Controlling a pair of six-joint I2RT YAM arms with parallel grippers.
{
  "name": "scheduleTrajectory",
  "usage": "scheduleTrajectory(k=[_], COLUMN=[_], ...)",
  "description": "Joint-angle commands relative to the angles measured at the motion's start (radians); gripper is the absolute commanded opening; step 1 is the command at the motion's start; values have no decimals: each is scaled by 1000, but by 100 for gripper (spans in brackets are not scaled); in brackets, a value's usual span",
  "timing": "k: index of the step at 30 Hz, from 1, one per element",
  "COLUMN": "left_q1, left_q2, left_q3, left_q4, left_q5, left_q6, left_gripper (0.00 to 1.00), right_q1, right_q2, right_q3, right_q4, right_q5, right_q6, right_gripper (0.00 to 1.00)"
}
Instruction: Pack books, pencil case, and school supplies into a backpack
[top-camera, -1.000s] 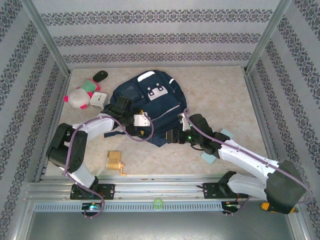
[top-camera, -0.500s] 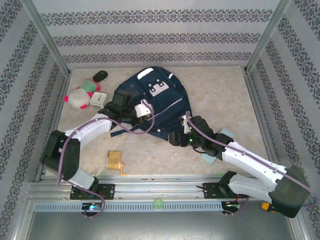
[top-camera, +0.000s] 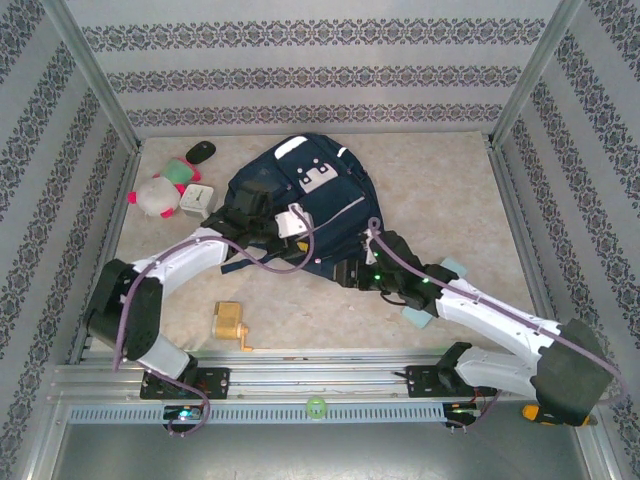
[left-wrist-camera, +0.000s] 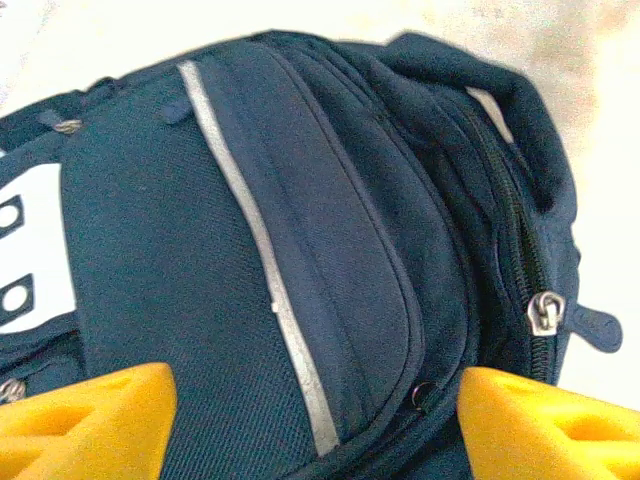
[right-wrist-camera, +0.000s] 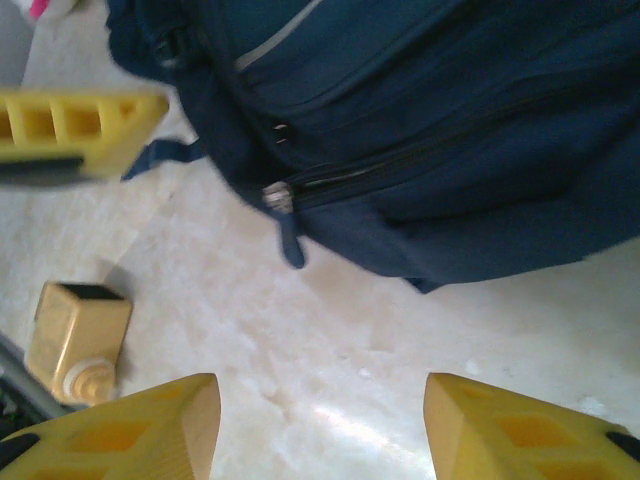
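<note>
The dark navy backpack lies front up in the middle of the table. My left gripper is over its left side. In the left wrist view it stands open, with the front pocket and grey stripe of the backpack between its yellow fingertips. My right gripper is at the bag's near edge, open over bare table, just short of a zip pull. The yellow-orange sharpener stands near the front left. The pale blue pencil case lies partly under my right arm. The books are out of view.
A pink-and-white plush, a white square clock and a small black object sit at the back left. Patterned walls close in three sides. The metal rail runs along the near edge.
My left gripper has moved farther up the backpack, and the bag has shifted slightly toward the back right. My right gripper has stayed at its near edge.
</note>
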Motion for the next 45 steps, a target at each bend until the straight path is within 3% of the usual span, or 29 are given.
scheduleTrajectory(k=[1, 6, 11, 19, 24, 28, 30, 32, 37, 38, 45], left_q1=[-62, -195, -226, -225, -225, -222, -220, -221, -221, -219, -202], left_q2=[63, 182, 270, 408, 424, 492, 513, 516, 400, 362, 245], left_q3=[82, 196, 273, 413, 421, 462, 464, 463, 454, 459, 515], left_q4=[5, 15, 9, -87, -50, -67, -57, -56, -63, -75, -164], left_q5=[-112, -307, -350, -502, -530, -634, -651, -659, -637, -635, -571], left_q6=[18, -169, -354, -428, -453, -450, -441, -436, -500, -525, -644], left_gripper=[79, 85, 86, 90, 90, 89, 77, 51, 5, 0, 0], right_q1=[-64, -172, -235, -259, -259, -262, -264, -266, -263, -259, -89], right_q2=[-73, -177, -240, -258, -259, -261, -262, -262, -267, -269, -250], right_q3=[-50, -98, -110, -120, -129, -140, -144, -148, -137, -133, -89], right_q4=[38, 17, -25, -40, -37, -30, -28, -30, -46, -45, -9], right_q5=[-22, -51, -83, -108, -109, -111, -110, -110, -122, -126, -21], right_q6=[48, 74, 67, 52, 52, 49, 49, 45, 28, 26, 25], right_gripper=[56, 58, 58, 59, 59, 58, 59, 59, 57, 57, 56])
